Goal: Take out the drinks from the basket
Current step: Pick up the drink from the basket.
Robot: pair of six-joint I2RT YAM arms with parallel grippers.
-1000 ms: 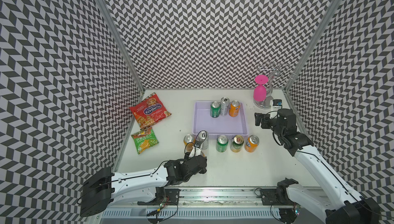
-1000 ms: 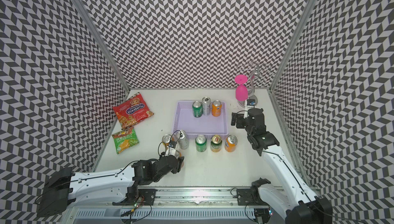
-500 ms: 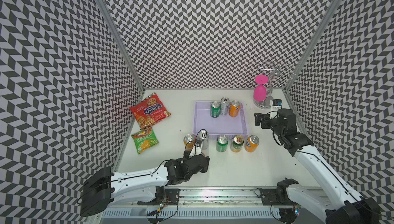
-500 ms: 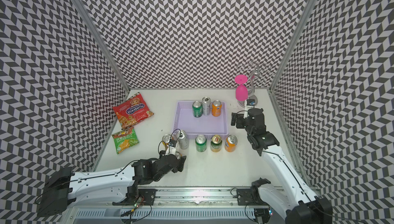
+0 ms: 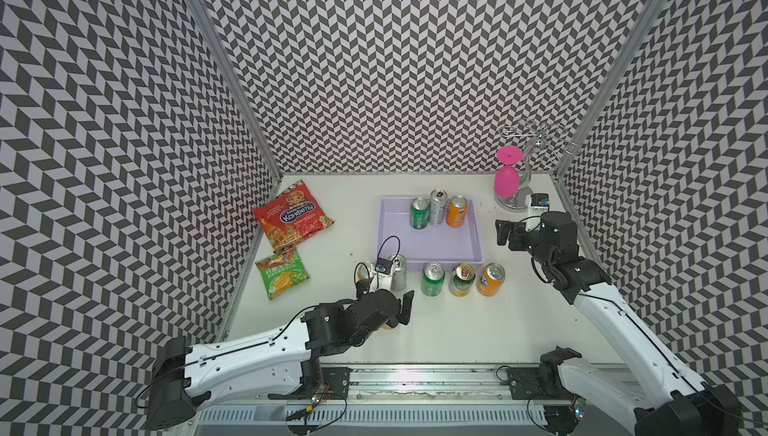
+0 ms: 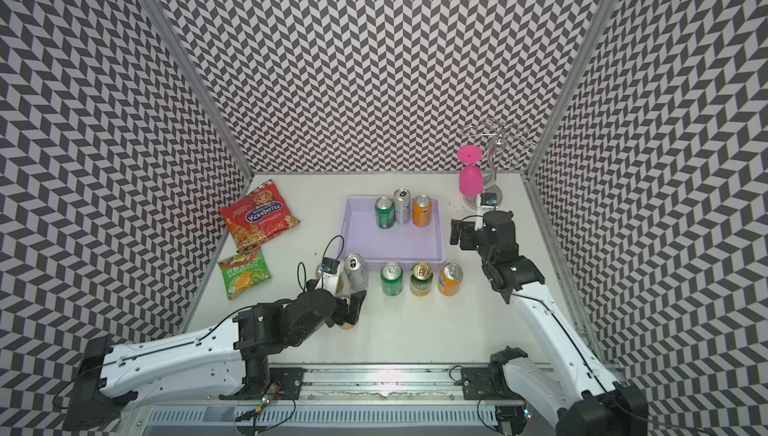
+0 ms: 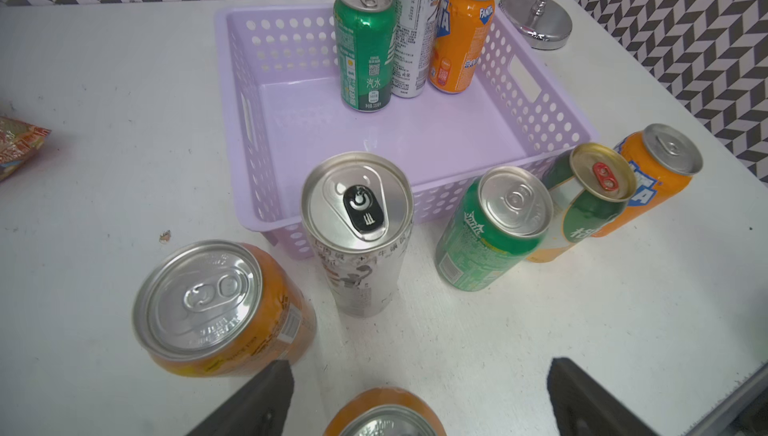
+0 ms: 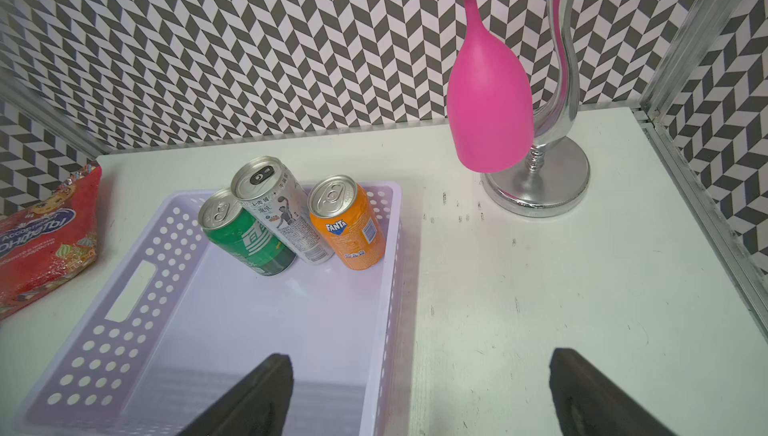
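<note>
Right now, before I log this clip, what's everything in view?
basket: one, lavender, centre of table.
basket cans: three, green, silver-white, orange, upright at its far end.
row cans: five, orange, silver-white, green, green-and-gold, orange, upright before basket.
near orange can: one, orange, between left fingers.
snack bags: two, red and green, table's left side.
goblet: one, pink, hanging inverted on stand.
stand: one, chrome, far right corner.
left fingers: black, open, either side of near orange can.
right fingers: black, open, above basket's right wall.

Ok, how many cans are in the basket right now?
3, side by side at the far end of the basket: a green can, a silver can, an orange can. None seems hidden.
</note>
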